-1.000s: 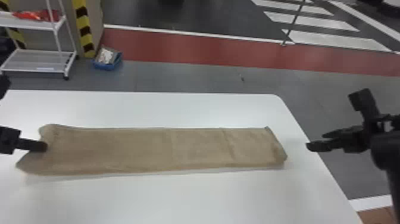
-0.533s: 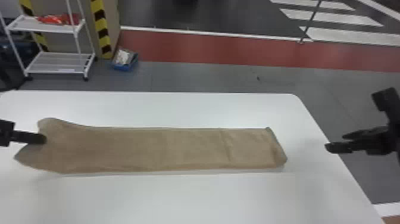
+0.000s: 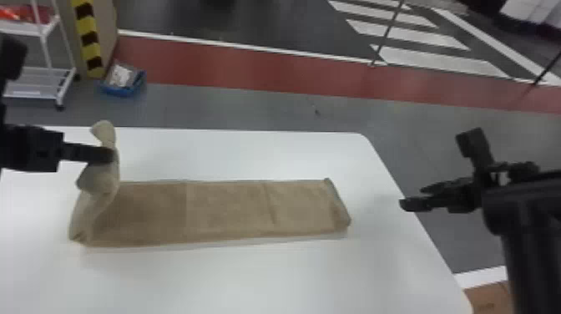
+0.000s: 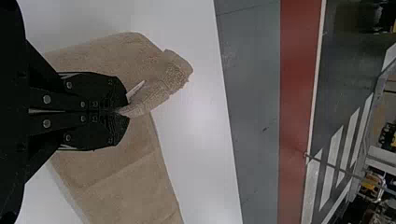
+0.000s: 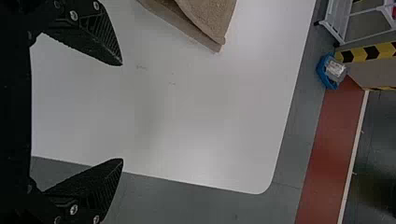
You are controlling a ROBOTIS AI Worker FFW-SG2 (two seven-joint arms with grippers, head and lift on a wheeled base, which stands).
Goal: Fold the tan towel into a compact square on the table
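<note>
Across the background, grey floor [image 3: 233, 106] with a red band [image 3: 259, 71]. Nearer, a white table [image 3: 267, 284]. Lengthwise on top, the tan towel [image 3: 227, 211] in a long strip, left end lifted and bunched. At that raised end, the left claw [image 3: 109, 156], clamped on the cloth. Near the table's right edge, apart from the towel, the right claw [image 3: 418, 198], spread wide open.

Head camera facing forward-down, wrist cameras closer, sharing the table [image 3: 259, 279]
</note>
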